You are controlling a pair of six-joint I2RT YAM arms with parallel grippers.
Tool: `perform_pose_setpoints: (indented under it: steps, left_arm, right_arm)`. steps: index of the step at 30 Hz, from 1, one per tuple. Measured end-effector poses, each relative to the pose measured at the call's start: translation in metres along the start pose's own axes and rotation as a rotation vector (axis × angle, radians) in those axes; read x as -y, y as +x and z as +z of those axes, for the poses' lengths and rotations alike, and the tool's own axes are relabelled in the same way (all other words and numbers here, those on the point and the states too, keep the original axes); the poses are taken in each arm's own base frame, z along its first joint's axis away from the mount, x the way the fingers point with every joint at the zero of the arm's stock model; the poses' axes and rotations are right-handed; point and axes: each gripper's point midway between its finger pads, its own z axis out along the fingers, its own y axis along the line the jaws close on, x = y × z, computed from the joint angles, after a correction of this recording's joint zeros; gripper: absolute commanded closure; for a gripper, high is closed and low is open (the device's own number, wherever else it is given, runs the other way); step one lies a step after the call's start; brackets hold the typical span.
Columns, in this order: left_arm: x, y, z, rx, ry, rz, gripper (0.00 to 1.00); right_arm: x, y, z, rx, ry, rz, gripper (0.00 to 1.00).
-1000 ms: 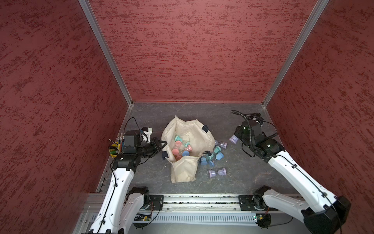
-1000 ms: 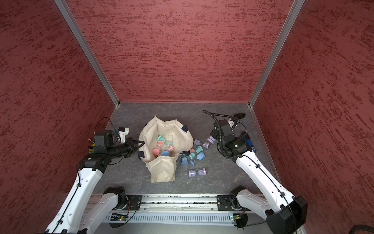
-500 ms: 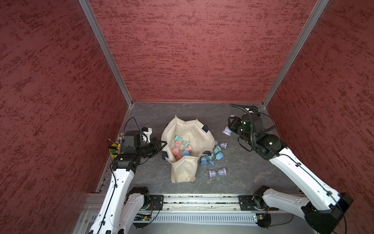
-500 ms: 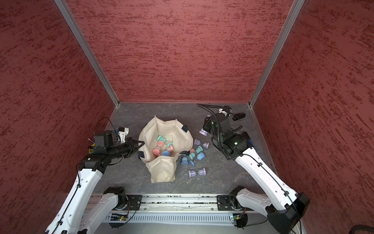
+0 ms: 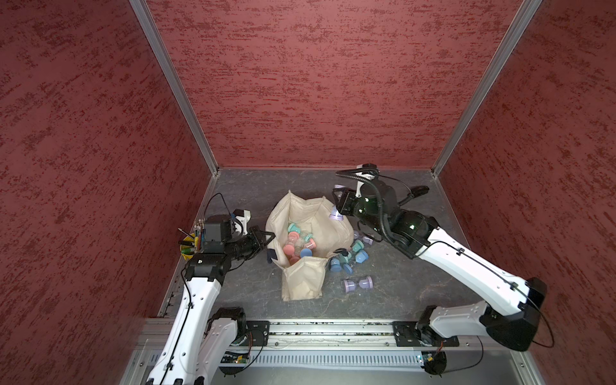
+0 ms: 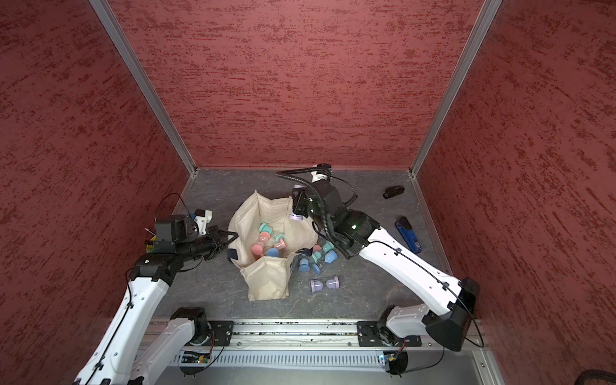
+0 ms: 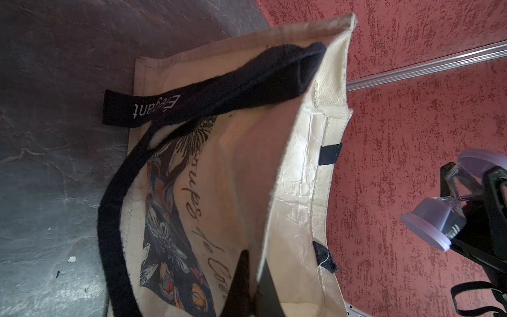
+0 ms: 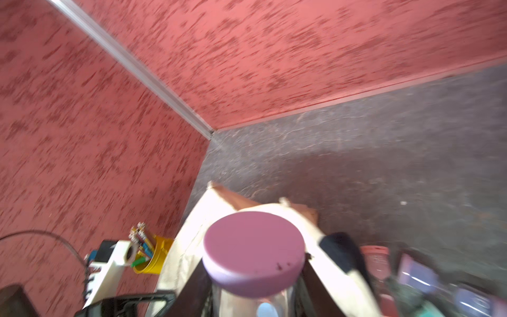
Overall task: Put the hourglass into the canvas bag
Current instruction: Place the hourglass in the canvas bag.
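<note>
The cream canvas bag (image 5: 301, 286) (image 6: 266, 283) stands open in the middle of the table, with several pink, teal and blue hourglasses (image 5: 296, 241) inside. My left gripper (image 5: 266, 238) (image 6: 230, 238) (image 7: 253, 262) is shut on the bag's left rim (image 7: 277, 219), one finger inside and one outside. My right gripper (image 5: 340, 208) (image 6: 298, 210) (image 8: 255, 288) is shut on a lilac-capped hourglass (image 5: 336, 217) (image 6: 296, 217) (image 7: 433, 222) (image 8: 253, 252), held by its glass waist above the bag's right rim.
Loose teal and blue hourglasses (image 5: 350, 260) lie against the bag's right side; a lilac one (image 5: 357, 284) lies nearer the front. A yellow cup of pens (image 5: 188, 248) stands by the left wall. A dark object (image 6: 393, 191) and a blue tool (image 6: 408, 235) lie at right.
My right arm has risen and swung left with the lilac hourglass, from the table right of the bag to above its right rim. The left arm has not moved.
</note>
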Motion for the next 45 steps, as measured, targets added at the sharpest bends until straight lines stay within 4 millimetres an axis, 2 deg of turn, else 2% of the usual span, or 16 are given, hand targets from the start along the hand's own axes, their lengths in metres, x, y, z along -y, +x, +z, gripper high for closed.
perform_pose_setpoints:
  steps: [4,7,12,15,24,33,41,45]
  left_arm:
    - [0.000,0.000,0.001,-0.005,0.000,-0.003,1.00]
    - [0.000,0.000,0.001,-0.006,0.002,-0.002,1.00]
    - [0.000,0.001,0.001,-0.007,0.003,-0.002,1.00]
    - [0.000,0.001,0.001,-0.007,0.003,-0.002,1.00]
    - [0.000,0.000,0.001,-0.007,0.003,-0.003,1.00]
    - [0.000,0.000,0.001,-0.008,0.003,-0.003,1.00]
    - [0.000,0.000,0.001,-0.008,0.003,-0.003,1.00]
    - [0.000,0.000,0.001,-0.008,0.003,-0.003,1.00]
  right_arm:
    - [-0.028,0.022,0.021,-0.051,-0.042,-0.044,0.90]
    - [-0.040,0.042,0.040,-0.101,-0.052,-0.070,0.90]
    - [-0.041,0.086,0.069,-0.202,-0.037,-0.107,0.91]
    - [-0.037,0.108,0.080,-0.254,-0.022,-0.125,0.91]
    - [-0.025,0.153,0.095,-0.397,-0.001,-0.147,0.91]
    - [-0.003,0.205,0.110,-0.554,0.057,-0.130,0.91]
    - [0.002,0.233,0.108,-0.631,0.026,-0.047,0.91]
    - [0.004,0.240,0.107,-0.652,0.023,-0.025,0.90]
